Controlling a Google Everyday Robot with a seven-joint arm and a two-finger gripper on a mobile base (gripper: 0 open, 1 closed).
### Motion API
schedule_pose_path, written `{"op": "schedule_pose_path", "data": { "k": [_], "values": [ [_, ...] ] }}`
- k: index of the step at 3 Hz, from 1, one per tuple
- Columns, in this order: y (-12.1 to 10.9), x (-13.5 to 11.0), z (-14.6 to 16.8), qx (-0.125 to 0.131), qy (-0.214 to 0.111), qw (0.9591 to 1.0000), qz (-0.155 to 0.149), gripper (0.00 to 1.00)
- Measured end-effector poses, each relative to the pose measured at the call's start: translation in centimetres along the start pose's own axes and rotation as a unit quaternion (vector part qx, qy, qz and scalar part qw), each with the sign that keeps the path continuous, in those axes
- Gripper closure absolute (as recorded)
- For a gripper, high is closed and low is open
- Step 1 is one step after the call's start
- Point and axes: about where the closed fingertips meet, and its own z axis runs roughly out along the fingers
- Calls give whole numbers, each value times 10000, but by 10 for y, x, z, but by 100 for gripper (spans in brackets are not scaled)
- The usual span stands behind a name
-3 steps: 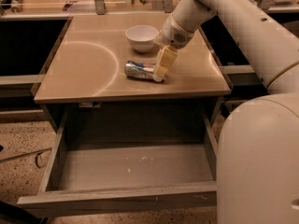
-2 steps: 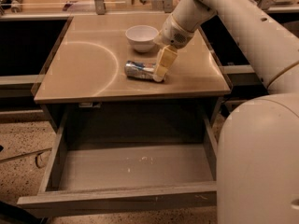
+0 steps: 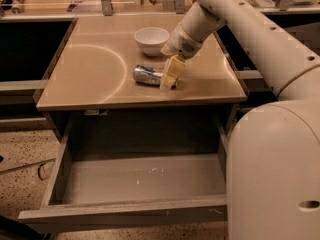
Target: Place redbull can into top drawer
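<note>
Above top drawer (image 3: 100, 184), end effector (image 3: 169, 82) at redbull can (image 3: 146, 75).

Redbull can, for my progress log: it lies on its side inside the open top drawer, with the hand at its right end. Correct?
No. The camera view shows the redbull can lying on the tabletop, not inside the open top drawer. The hand is at its right end, as you said.

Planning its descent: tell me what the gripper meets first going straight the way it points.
Probably the redbull can: the gripper points down at its right end, where it lies on the tabletop. Depth is unclear; they may already touch.
</note>
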Motion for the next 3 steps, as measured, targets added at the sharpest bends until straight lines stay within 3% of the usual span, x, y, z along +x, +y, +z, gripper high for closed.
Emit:
{"op": "schedule_pose_path", "data": {
  "k": [1, 3],
  "values": [
    [-1, 2, 7, -24, -73, 10000, 47, 18],
    [-1, 2, 7, -25, -74, 10000, 48, 66]
  ]
}}
